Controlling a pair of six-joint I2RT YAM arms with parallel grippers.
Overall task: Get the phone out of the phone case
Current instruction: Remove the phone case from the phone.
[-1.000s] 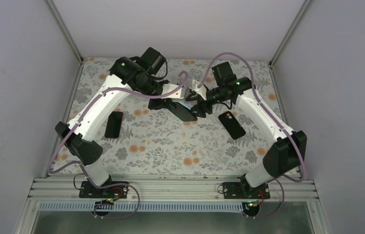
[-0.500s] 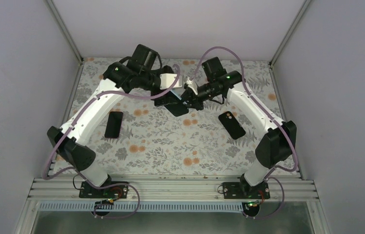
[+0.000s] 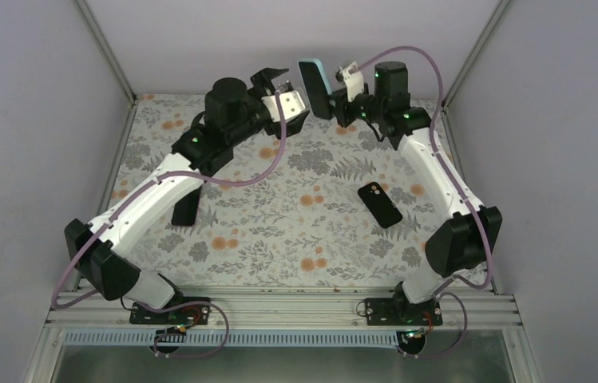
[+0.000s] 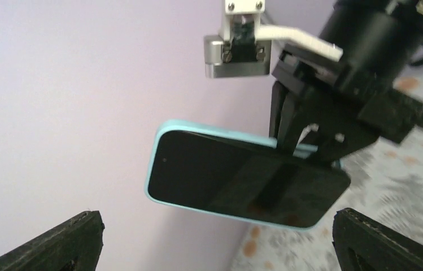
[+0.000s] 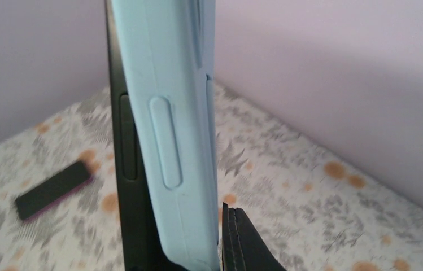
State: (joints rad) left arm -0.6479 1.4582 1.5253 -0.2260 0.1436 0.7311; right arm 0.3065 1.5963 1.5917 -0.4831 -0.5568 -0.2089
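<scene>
On the left of the tabletop (image 3: 279, 231), a dark spare phone (image 3: 186, 206) lies flat, partly under the left arm (image 3: 160, 187). Next, the left tool (image 3: 283, 97) is raised, jaws wide, nothing in it, just beside the phone (image 4: 243, 183). It sits partly out of its light-blue case (image 5: 175, 130), off the tabletop at the back, with the right tool (image 3: 342, 104) clamped on one end. A second black phone (image 3: 380, 204) lies flat at right.

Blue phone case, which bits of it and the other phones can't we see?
- Blue case, right wrist view: top and bottom cut off by the picture's edges.
- Its back, left wrist view: only the phone's screen shows; the jaws holding it cover one end.
- Dark phone on the left, top view: left arm hides its upper end.
</scene>
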